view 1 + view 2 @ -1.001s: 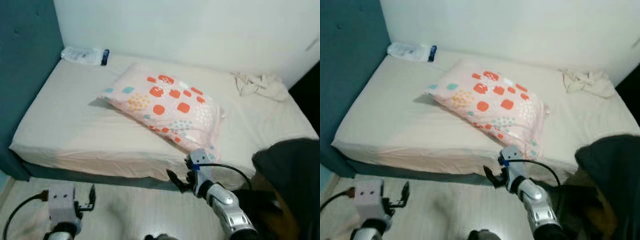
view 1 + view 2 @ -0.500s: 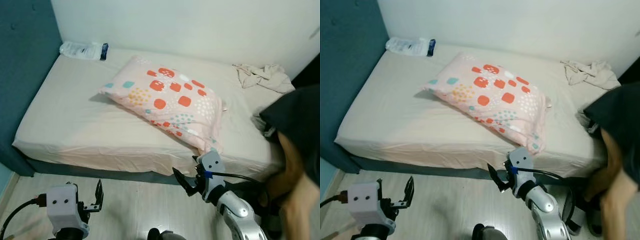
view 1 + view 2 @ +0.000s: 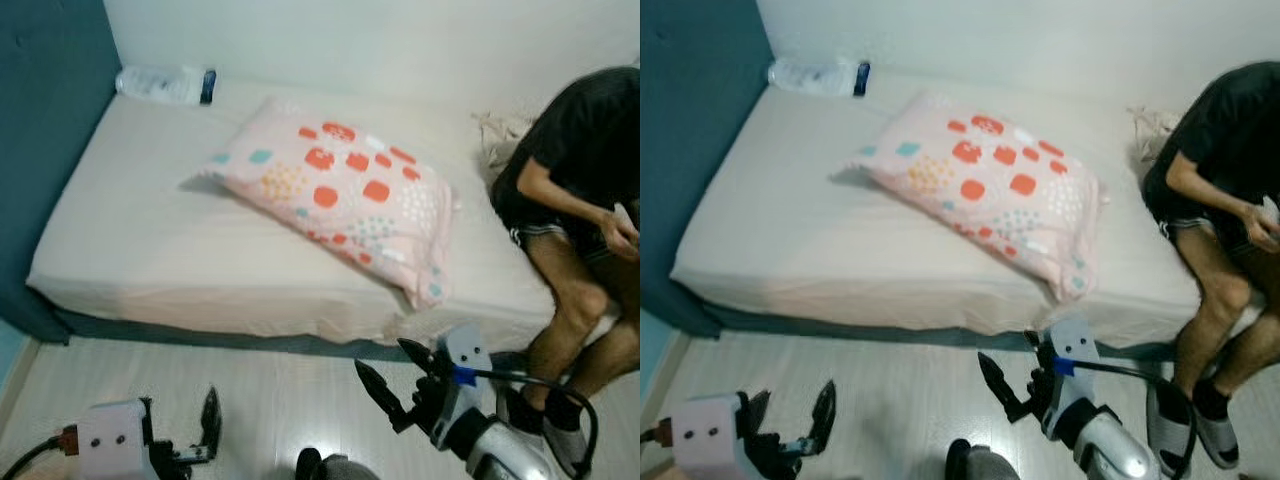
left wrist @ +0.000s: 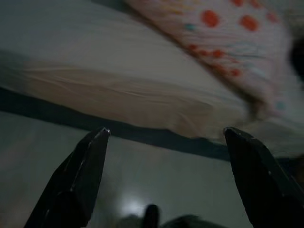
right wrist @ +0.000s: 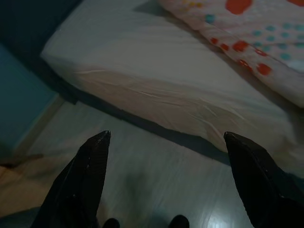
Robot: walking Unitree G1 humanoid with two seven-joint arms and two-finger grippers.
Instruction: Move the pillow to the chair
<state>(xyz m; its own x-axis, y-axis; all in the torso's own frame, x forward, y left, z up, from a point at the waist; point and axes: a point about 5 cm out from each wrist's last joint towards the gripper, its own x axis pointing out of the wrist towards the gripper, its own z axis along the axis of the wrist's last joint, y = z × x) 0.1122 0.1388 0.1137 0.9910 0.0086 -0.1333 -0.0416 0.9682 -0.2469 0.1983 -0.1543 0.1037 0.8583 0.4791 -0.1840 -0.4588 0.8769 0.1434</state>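
One plump, soft pillow (image 3: pixel 342 199) with dots lies on the smooth bed (image 3: pixel 150 250); both grippers' jaws gape wide.

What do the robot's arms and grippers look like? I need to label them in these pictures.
The right arm is silver metal, with a light grey wrist block, a blue tag and a black cable looping from it. The right gripper has two long, pointed black fingers. The left gripper has black fingers too, on a light grey box with two dark dots, a red-orange plug and a black cable.
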